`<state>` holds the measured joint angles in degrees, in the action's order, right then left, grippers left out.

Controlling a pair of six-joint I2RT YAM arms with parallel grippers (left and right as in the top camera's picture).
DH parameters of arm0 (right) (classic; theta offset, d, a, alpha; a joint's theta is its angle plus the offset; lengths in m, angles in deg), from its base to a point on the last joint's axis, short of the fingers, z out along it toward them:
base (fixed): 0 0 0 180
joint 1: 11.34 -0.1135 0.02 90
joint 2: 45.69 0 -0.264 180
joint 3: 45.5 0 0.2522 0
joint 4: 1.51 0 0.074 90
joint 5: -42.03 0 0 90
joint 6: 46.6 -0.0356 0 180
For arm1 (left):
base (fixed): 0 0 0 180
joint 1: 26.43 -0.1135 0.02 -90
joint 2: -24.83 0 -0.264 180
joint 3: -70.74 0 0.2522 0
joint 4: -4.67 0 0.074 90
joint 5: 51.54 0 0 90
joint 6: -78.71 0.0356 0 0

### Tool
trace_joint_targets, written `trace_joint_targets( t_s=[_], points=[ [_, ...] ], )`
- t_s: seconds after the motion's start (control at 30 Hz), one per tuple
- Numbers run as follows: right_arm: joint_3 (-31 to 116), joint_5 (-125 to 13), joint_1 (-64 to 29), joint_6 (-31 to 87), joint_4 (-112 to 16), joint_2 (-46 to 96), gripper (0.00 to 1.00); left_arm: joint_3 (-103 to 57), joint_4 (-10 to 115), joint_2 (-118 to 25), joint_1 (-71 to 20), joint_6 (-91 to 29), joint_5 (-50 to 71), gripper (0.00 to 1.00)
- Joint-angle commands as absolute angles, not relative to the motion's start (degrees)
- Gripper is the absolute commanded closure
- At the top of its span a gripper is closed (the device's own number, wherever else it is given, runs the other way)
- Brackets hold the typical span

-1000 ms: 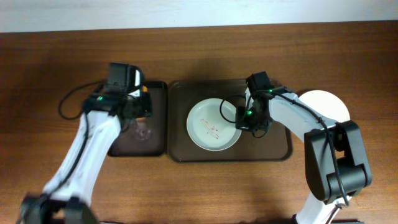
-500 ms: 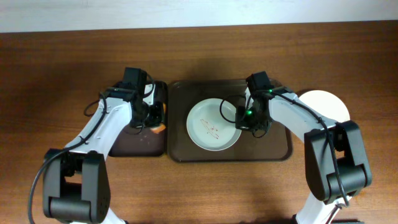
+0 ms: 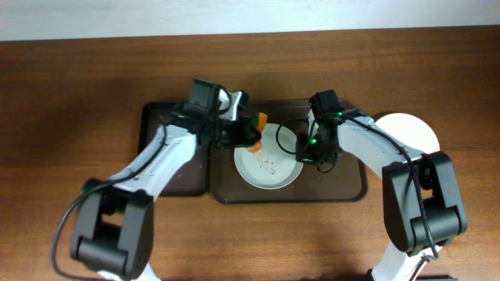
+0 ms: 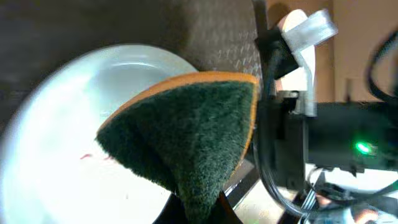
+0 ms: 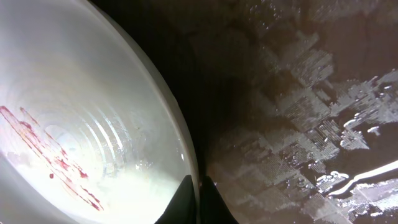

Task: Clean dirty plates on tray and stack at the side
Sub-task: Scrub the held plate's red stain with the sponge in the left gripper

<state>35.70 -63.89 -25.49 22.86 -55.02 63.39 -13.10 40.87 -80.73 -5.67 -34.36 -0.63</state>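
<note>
The smeared pale mint-green round plate (image 3: 268,158) lies at the middle of the large dark brown rectangular tray (image 3: 351,191), its rim pinched by the right gripper (image 3: 303,152). Wiping is judged in hand: the green-orange sponge (image 4: 186,137), clamped in the left gripper (image 3: 245,133), must be lowered onto the smears. Earlier, it was held left of the tray.

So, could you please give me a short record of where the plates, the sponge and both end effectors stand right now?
Plate on tray: pale green plate, red sauce smear unwiped, on the large tray
Left end effector: shut on sponge, over the plate's left rim; contact unclear
Right end effector: shut on the plate's right rim
Side: white plate right of the tray, partly hidden by the right arm; count unclear
</note>
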Motion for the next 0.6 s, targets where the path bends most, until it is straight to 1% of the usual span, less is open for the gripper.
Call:
trace_joint_targets(
  t_s=[0.0, 0.17, 0.43, 0.57],
  points=[
    [35.7, -64.0, -26.1, 23.5, -54.9, 64.2, 0.96, -13.7, 38.9, -85.8, -2.7, -40.5, -3.1, 1.0],
    [35.7, -64.0, -26.1, 23.4, -54.9, 64.2, 0.96, -13.7, 38.2, -89.7, 0.2, -41.7, -5.2, 1.0],
    [35.7, -64.0, -26.1, 23.4, -54.9, 64.2, 0.96, -13.5, 38.5, -92.2, 3.0, -42.3, -5.3, 1.0],
    [35.7, -64.0, -26.1, 23.4, -54.9, 64.2, 0.96, -13.3, 38.8, -92.4, 3.2, -42.6, -2.1, 1.0]
  ],
)
